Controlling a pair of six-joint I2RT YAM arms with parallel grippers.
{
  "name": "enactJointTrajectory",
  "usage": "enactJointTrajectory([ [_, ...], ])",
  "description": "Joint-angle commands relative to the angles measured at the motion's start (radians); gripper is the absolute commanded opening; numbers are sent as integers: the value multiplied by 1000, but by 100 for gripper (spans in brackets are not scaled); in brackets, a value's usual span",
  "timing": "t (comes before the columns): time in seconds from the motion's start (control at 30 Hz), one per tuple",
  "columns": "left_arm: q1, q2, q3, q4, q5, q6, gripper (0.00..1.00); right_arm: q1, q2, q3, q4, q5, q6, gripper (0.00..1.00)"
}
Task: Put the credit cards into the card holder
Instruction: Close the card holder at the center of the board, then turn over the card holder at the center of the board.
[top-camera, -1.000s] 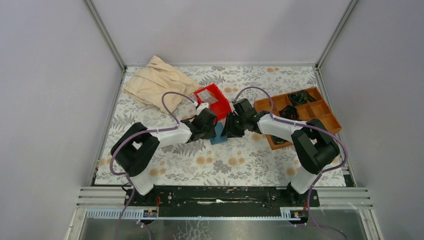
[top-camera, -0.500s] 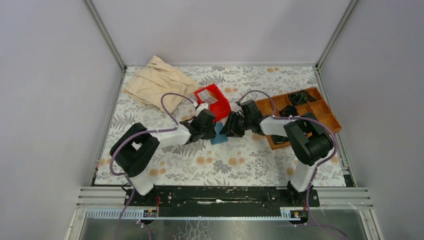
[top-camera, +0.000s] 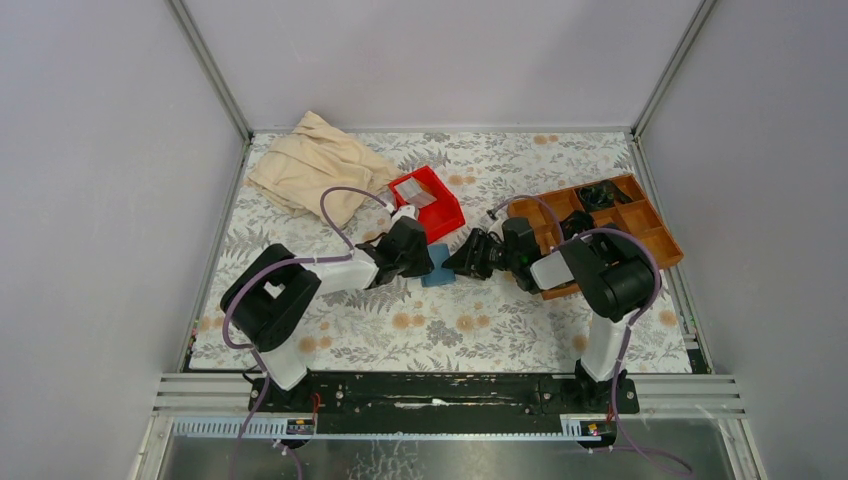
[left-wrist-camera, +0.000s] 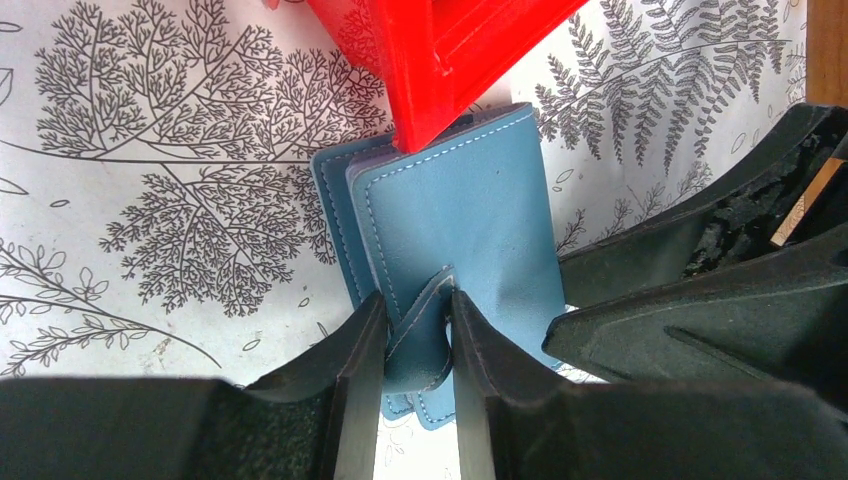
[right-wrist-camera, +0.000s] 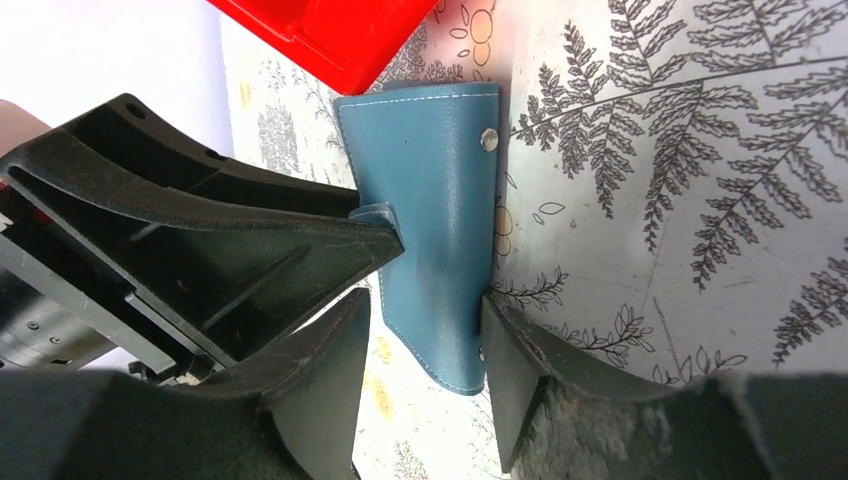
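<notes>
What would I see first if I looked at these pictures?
The bright red plastic bin in the middle of the flowery table pops out first. Right beside it lies a small teal-blue folding wallet. The left gripper pinches its strap, and the right gripper straddles it, open.

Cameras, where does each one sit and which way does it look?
Top external: high above and behind the arm bases, looking down on the table; both arms show whole.
Left wrist: on the left arm, looking along the left gripper, which pinches the card holder by its tab.
Right wrist: on the right arm, looking along the right gripper, its fingers either side of the card holder.
Shared: both wrist views show the card holder, the red bin and the other gripper.
</notes>
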Motion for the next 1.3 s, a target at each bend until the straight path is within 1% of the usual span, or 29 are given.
enactJointTrajectory([
  [0.0, -38, 263, -150, -287, 143, 39, 9, 123, 146, -49, -19, -50, 39, 53],
  [0.2, -41, 267, -172, -270, 179, 37, 9, 159, 202, -43, 78, -61, 92, 51],
  [0.3, -45, 263, -192, -249, 197, 26, 9, 187, 221, -23, 82, -60, 95, 50],
  [0.47, -54, 273, -200, -233, 232, 22, 8, 213, 222, -12, 95, -57, 111, 45],
  [0.53, -64, 277, -202, -230, 251, 22, 8, 216, 213, -12, 94, -55, 113, 41],
  [0.63, -81, 280, -203, -228, 276, 19, 8, 222, 210, -3, 88, -52, 117, 34],
  [0.7, -89, 271, -205, -230, 283, 16, 8, 224, 211, 5, 87, -49, 129, 25],
  [0.77, -92, 256, -208, -234, 287, 17, 9, 226, 205, 11, 82, -42, 138, 12],
  [0.8, -93, 248, -208, -241, 286, 17, 10, 226, 199, 15, 70, -38, 135, 3],
  [0.83, -93, 236, -209, -248, 281, 14, 11, 226, 188, 22, 51, -33, 127, 0],
  [0.93, -92, 197, -203, -272, 259, -2, 18, 226, 132, 42, -54, 0, 77, 0],
  [1.0, -92, 160, -189, -297, 234, -13, 22, 226, 77, 60, -151, 52, 29, 0],
  [1.17, -91, 47, -109, -395, 140, -27, 35, 225, -98, 147, -534, 237, -154, 0],
  [1.27, -91, -15, -46, -442, 105, -29, 41, 224, -175, 213, -722, 367, -256, 0],
])
